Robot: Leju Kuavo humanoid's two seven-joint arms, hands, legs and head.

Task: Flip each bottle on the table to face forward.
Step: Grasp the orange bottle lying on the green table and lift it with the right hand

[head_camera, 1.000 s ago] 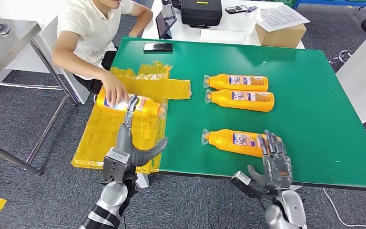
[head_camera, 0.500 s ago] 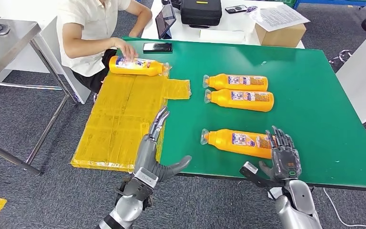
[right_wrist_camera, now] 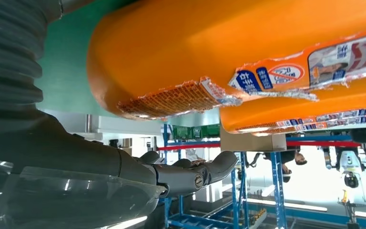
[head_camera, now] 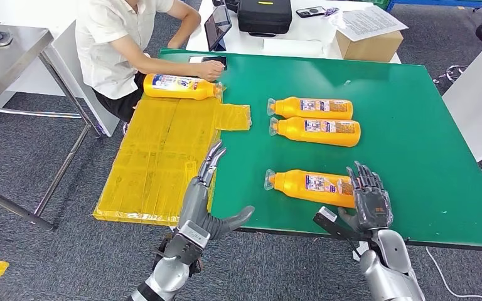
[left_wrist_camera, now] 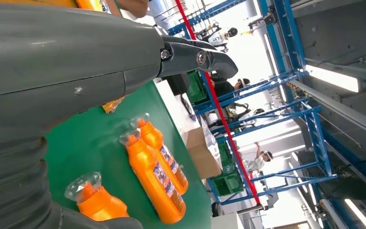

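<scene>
Three orange bottles lie on their sides on the green table [head_camera: 427,157], caps to the left. Two lie side by side further back [head_camera: 314,108] [head_camera: 319,131], and the near one [head_camera: 310,185] lies by the front edge. My right hand [head_camera: 368,202] stands at that near bottle's base end with fingers apart, holding nothing; the right wrist view has the base [right_wrist_camera: 209,52] close above the fingers. My left hand [head_camera: 204,193] hangs open over the table's front left corner. A fourth bottle [head_camera: 177,86] lies on the yellow sheet, with a person's hand [head_camera: 211,72] at its cap end.
A yellow plastic sheet [head_camera: 157,157] drapes over the table's left edge. A person [head_camera: 116,44] sits at the far left corner. A black phone [head_camera: 208,61] lies on the back edge. A tablet [head_camera: 218,26], black case [head_camera: 265,15] and cardboard box [head_camera: 370,45] sit behind.
The person carried the fourth bottle from mid-sheet to the sheet's far end, then slid their hand to its cap end. My left hand swung right to the table corner. My right hand shifted sideways and sank a little.
</scene>
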